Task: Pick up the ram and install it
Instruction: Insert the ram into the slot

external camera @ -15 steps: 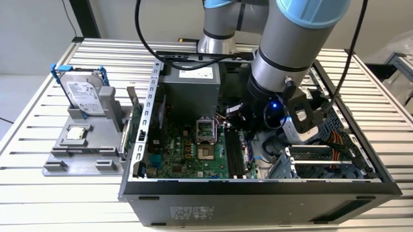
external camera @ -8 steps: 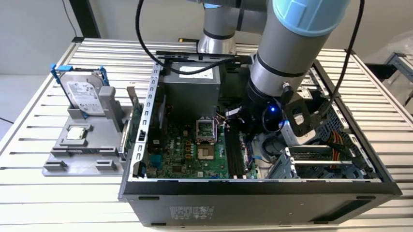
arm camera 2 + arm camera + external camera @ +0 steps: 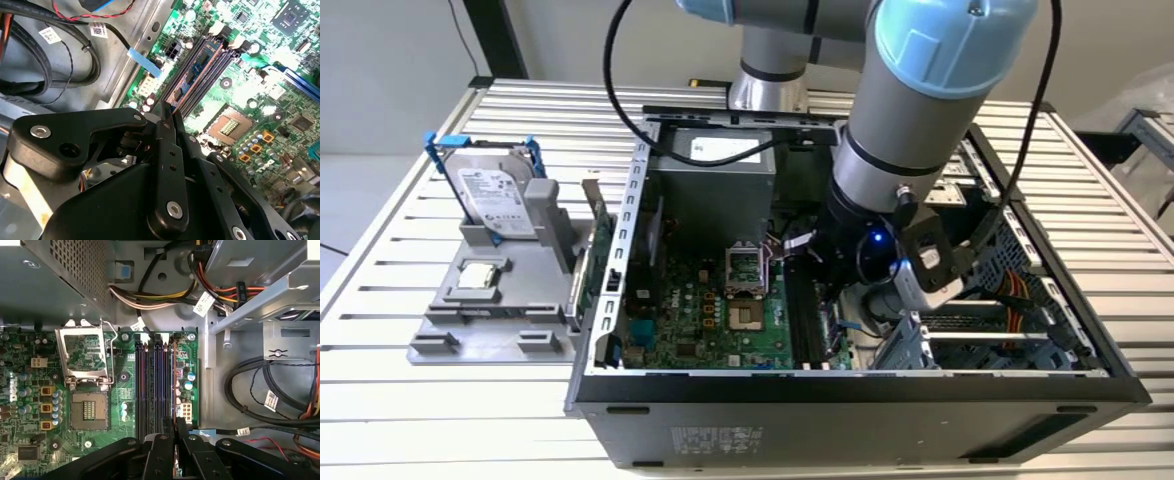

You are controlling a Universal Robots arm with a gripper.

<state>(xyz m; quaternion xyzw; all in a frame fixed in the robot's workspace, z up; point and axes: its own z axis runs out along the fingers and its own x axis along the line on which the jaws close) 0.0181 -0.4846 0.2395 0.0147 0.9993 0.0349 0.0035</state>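
Note:
The ram [image 3: 173,380] shows edge-on as a thin stick with brownish edge, standing along the outermost of the dark memory slots [image 3: 150,385] on the green motherboard. In the second wrist view the ram [image 3: 197,70] runs away from the fingertips along the same slots [image 3: 217,62]. My gripper [image 3: 176,427] has its black fingers [image 3: 172,130] pressed together on the near end of the stick. Whether the ram sits fully down in its slot cannot be told. In the exterior view the arm [image 3: 894,150] reaches down into the open computer case [image 3: 854,400].
An open processor socket [image 3: 89,412] with raised lid [image 3: 82,352] lies beside the slots. Cable bundles [image 3: 260,385] and the drive cage [image 3: 260,260] crowd the other side. Outside the case, a grey holder [image 3: 494,320] carries a blue-framed hard drive [image 3: 494,195] and a small silver chip [image 3: 480,275].

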